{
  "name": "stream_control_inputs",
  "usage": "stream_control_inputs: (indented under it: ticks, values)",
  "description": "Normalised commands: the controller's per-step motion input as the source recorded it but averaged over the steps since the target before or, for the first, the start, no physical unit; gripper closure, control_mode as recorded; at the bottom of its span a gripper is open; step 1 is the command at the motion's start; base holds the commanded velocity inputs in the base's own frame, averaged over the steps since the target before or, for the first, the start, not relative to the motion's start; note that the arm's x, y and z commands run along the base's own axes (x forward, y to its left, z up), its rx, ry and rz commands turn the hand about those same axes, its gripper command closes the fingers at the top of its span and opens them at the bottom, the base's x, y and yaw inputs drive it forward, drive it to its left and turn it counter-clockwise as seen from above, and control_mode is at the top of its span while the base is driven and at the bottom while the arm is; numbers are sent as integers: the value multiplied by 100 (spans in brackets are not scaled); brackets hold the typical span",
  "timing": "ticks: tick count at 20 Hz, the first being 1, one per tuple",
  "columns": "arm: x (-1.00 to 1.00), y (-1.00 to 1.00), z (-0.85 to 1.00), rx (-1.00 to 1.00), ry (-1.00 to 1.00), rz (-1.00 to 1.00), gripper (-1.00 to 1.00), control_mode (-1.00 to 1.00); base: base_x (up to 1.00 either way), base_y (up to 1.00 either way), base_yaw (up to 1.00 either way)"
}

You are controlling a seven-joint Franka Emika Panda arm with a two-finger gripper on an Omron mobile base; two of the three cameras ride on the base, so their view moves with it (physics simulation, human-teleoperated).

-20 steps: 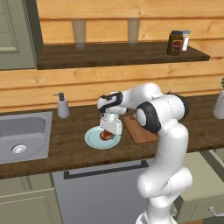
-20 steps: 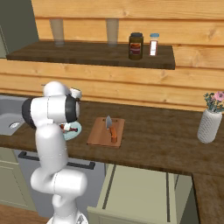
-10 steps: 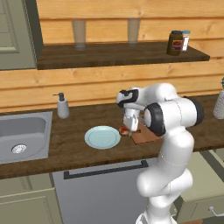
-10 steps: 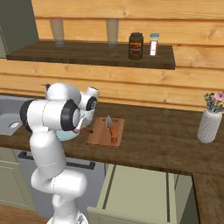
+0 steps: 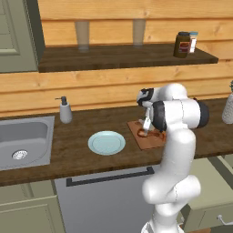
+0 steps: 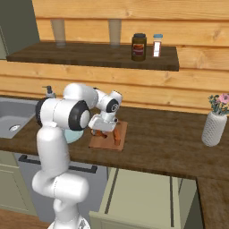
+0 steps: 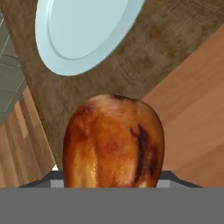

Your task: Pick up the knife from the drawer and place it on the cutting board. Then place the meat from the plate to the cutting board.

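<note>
Now plate [image 5: 106,142] bare, hand [image 5: 145,129] gripping meat [image 7: 113,142]

A dark wooden counter [image 5: 91,159] is seen carrying the plate [image 5: 106,142] and, just beside it, the cutting board [image 5: 146,139] — a soap dispenser [image 5: 65,110] and a vase [image 6: 213,129] are also set on it.

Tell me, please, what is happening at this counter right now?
The arm is carrying the meat from the plate, which is now bare, to the board. Its gripper hangs low over the board's left side, shut on the meat. In the right base view something lies along the board, probably the knife, so only the meat remains to set down.
</note>
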Motion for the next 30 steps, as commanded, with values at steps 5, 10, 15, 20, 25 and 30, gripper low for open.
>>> stream_control_inputs:
  ticks: [5,10,15,20,25,30]
  values:
    - [66,-6,-30,-8,24,-25,100,-100,0,0,0]
    - [-12,4,-19,-16,0,-7,100,-100,0,0,0]
    - [-39,11,26,-22,-8,-5,100,-100,0,0,0]
    - [0,-2,2,-23,-7,-4,100,-100,0,0,0]
    - [13,-12,-16,-28,-14,0,100,-100,0,0,0]
    - [10,-18,-23,-23,-16,0,100,-100,0,0,0]
